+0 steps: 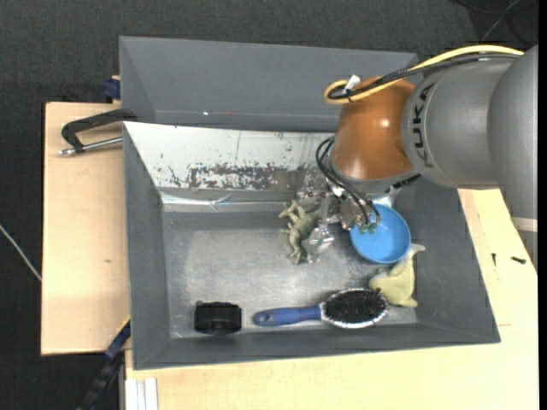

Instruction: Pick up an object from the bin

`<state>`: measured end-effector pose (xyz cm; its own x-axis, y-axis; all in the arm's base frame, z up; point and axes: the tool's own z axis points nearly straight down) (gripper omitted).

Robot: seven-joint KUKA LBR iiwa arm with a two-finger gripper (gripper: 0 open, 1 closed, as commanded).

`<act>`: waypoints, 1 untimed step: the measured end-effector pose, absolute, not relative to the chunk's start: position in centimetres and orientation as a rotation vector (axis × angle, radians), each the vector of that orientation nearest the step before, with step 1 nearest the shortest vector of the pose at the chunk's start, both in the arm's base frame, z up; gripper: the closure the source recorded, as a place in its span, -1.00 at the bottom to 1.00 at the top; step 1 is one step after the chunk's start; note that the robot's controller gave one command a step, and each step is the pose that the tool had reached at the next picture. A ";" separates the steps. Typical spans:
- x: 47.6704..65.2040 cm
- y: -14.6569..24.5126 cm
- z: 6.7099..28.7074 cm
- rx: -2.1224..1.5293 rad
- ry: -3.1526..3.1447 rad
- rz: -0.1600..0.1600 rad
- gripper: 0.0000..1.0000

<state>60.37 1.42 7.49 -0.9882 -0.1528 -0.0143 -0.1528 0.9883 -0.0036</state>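
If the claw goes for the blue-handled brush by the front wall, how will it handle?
The brush looks rigid, so it probably won't flop. Its bristle head looks bulkier than the thin blue handle, so held by the handle it may tip head-down. Lying flat, it likely won't roll.

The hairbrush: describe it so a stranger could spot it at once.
Find the near wall of the grey metal bin. The blue-handled hairbrush with black oval bristle head lies along it, between a small black block and a pale yellow lump. Only it has a handle.
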 end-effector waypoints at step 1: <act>60.2 1.4 22.7 -0.203 3.121 0.000 1.00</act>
